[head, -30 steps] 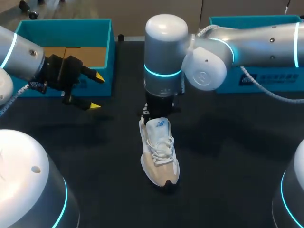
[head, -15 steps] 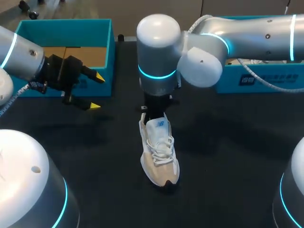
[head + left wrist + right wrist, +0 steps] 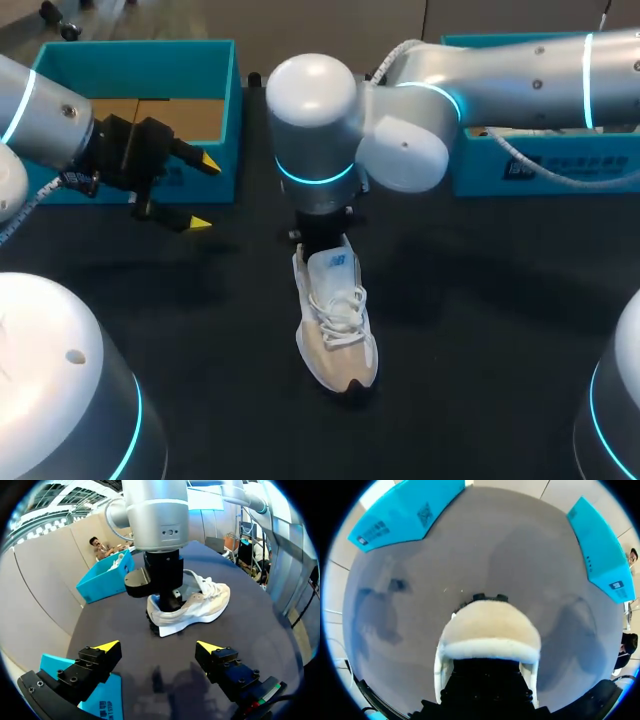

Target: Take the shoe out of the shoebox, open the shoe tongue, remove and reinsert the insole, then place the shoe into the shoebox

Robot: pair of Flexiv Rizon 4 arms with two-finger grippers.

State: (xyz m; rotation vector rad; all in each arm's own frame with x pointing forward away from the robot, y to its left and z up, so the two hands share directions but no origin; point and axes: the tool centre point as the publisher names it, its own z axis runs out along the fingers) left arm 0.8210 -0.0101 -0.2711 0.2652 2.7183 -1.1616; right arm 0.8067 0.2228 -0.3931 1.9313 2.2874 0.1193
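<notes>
A white and beige sneaker [image 3: 338, 320] stands upright on the dark table, toe toward me and tongue raised. My right arm comes in from the right, and its gripper [image 3: 320, 236] points straight down at the shoe's heel opening. In the left wrist view that gripper [image 3: 162, 587] sits at the heel of the sneaker [image 3: 200, 605], its tips hidden. The right wrist view looks down on the sneaker [image 3: 490, 625] directly below, with no yellow tips showing. My left gripper [image 3: 202, 193] hangs open and empty by the left box, well left of the shoe; its own view shows it [image 3: 159, 647] spread wide.
A teal box [image 3: 140, 55] with a cardboard floor stands at the back left, just behind my left gripper. A second teal box [image 3: 540, 165] stands at the back right under my right arm. The dark table [image 3: 480, 330] is bare around the shoe.
My right arm's wrist and elbow have swung to the left above the shoe's heel. The shoe and my left arm have stayed put.
</notes>
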